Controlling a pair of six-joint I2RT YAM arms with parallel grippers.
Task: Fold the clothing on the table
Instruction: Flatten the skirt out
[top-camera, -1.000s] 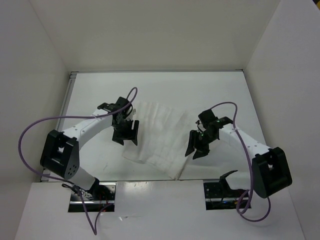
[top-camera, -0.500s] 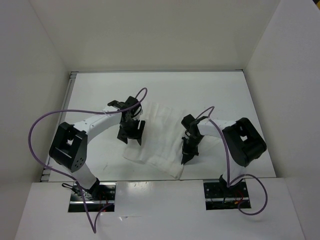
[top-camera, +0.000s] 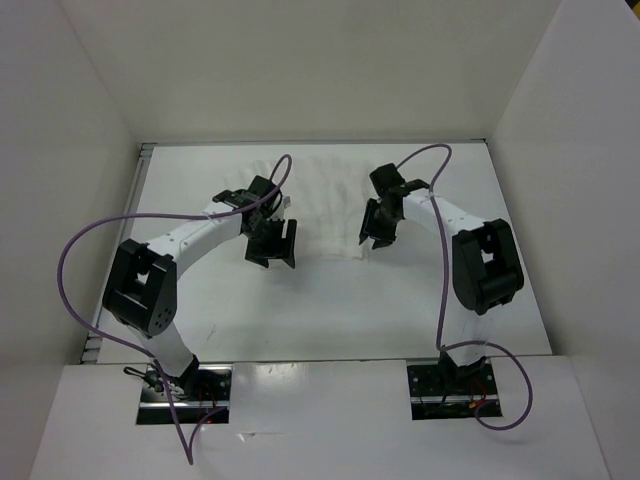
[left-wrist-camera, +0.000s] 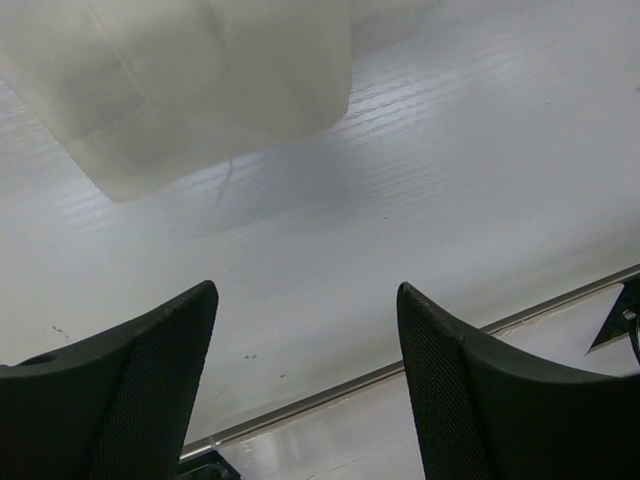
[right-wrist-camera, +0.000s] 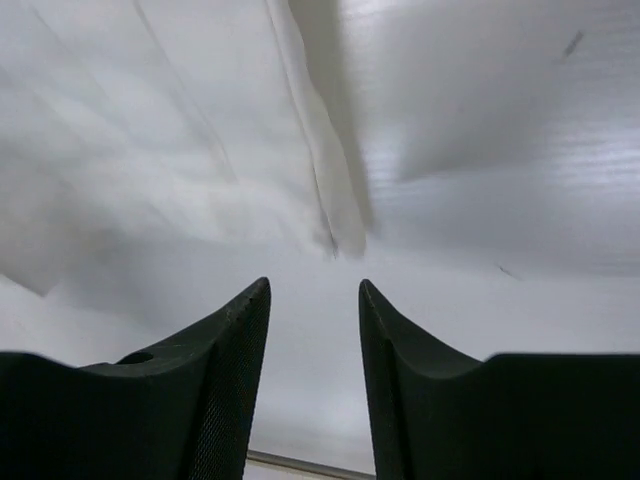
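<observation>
White clothing (left-wrist-camera: 200, 80) blurred, cut off; left pincer (left-wrist-camera: 306, 288) wide, right pincer (right-wrist-camera: 314, 283) narrower, both empty.

Bright even light, soft motion blur

No text, label, brand, number or sign can be read in any view. The table (top-camera: 420, 300), the clothing (left-wrist-camera: 200, 80), the left arm (top-camera: 190, 240) and the right arm (top-camera: 450, 215) carry no legible lettering.
</observation>
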